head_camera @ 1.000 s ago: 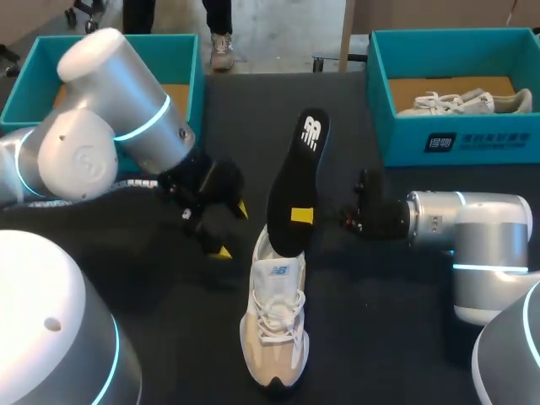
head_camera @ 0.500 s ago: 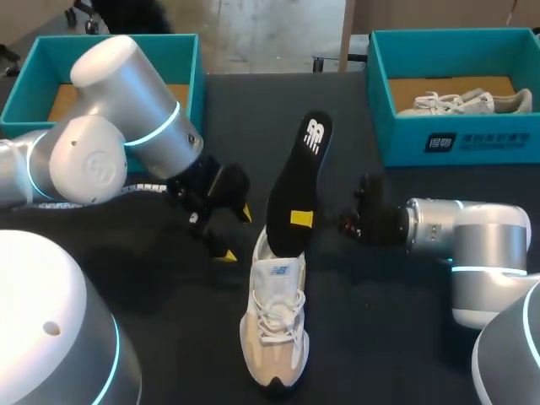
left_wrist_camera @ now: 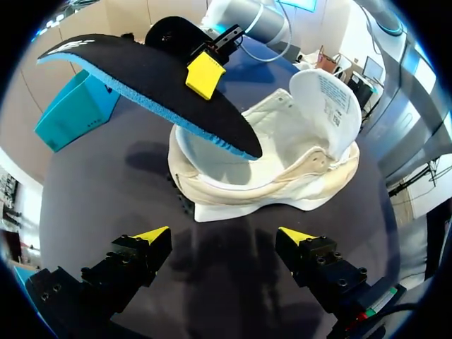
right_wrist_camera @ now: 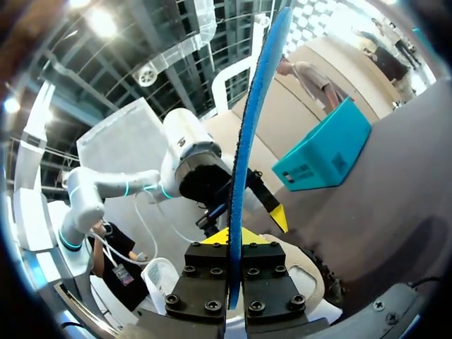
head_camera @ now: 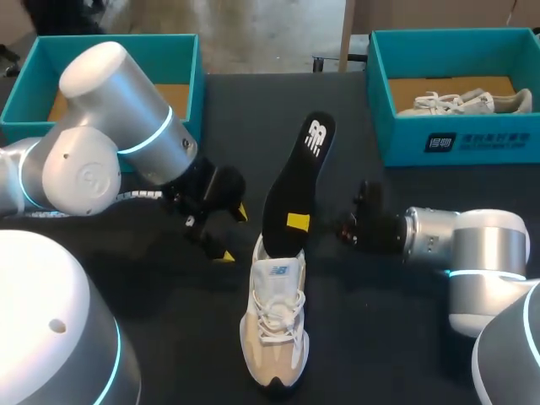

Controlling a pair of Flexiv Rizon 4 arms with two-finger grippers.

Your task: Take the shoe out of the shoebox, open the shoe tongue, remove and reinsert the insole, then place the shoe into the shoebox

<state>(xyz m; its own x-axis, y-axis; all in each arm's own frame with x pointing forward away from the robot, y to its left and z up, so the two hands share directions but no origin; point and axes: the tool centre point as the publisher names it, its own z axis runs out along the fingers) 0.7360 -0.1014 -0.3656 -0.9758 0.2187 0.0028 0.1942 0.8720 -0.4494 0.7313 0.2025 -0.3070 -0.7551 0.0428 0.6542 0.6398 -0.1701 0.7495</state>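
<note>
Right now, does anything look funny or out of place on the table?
Yes. The black insole sticks up out of the white shoe, leaning, with only its lower end in the opening. The right gripper is pinching it partway up. So it is not lying flat inside the shoe.

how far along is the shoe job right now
Done: the shoe is out on the table, tongue folded back. In hand: the right gripper is shut on the insole, its lower end in the shoe's opening; coming out or going back in, I cannot tell. The left gripper is open beside the shoe. Left: seating the insole and placing the shoe in a shoebox.
</note>
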